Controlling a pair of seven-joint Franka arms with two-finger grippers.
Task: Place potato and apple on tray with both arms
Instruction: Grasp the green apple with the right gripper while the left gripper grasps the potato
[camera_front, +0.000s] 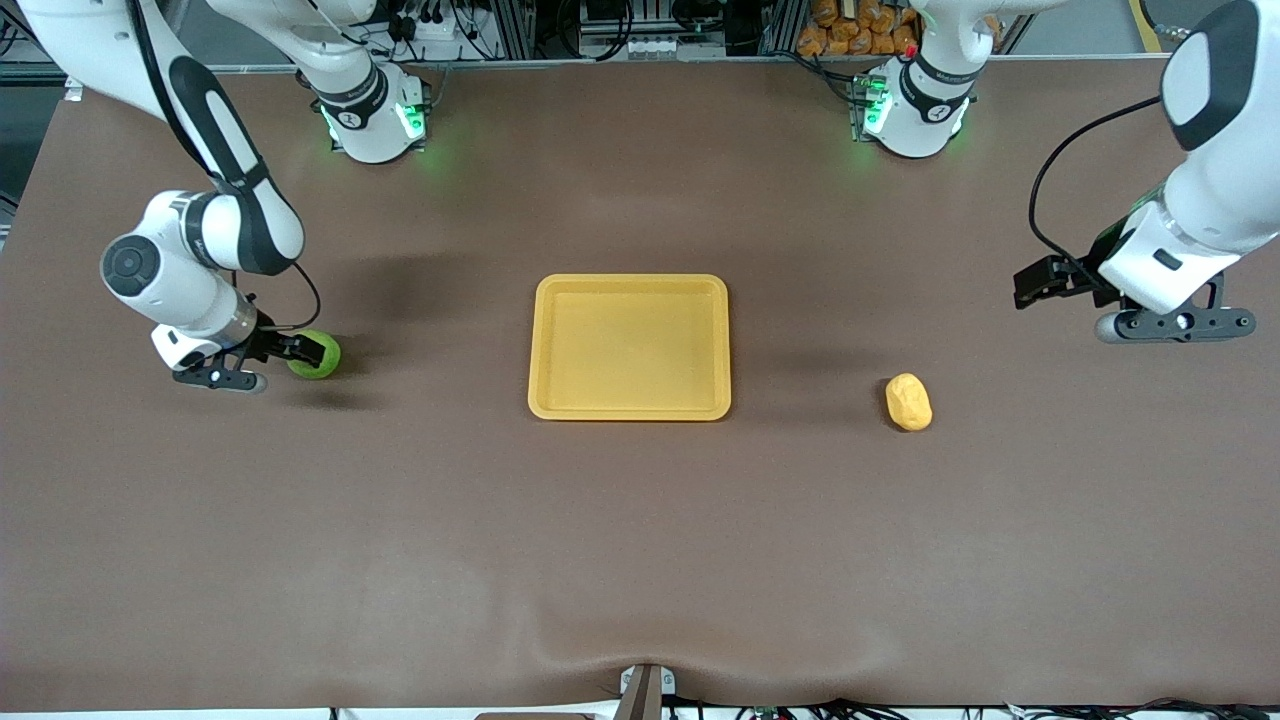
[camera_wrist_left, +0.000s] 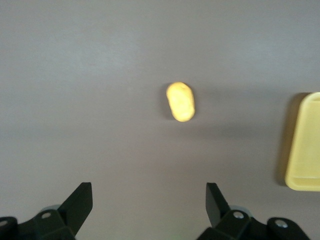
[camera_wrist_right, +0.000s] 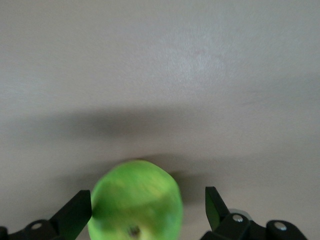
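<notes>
The green apple (camera_front: 322, 362) lies on the table toward the right arm's end. My right gripper (camera_front: 305, 350) is low at the table and open, its fingers on either side of the apple. In the right wrist view the apple (camera_wrist_right: 135, 195) sits between the fingers (camera_wrist_right: 75, 212), close against one and a gap from the other. The yellow-orange potato (camera_front: 908, 401) lies beside the yellow tray (camera_front: 630, 285), toward the left arm's end. My left gripper (camera_front: 1032, 283) is open and empty over bare table, apart from the potato. The left wrist view shows the potato (camera_wrist_left: 180, 101) and the tray's edge (camera_wrist_left: 304, 150).
The tray stands in the middle of the brown table and holds nothing. The arm bases (camera_front: 372, 120) stand along the table edge farthest from the front camera. A small mount (camera_front: 645, 690) sits at the table edge nearest the front camera.
</notes>
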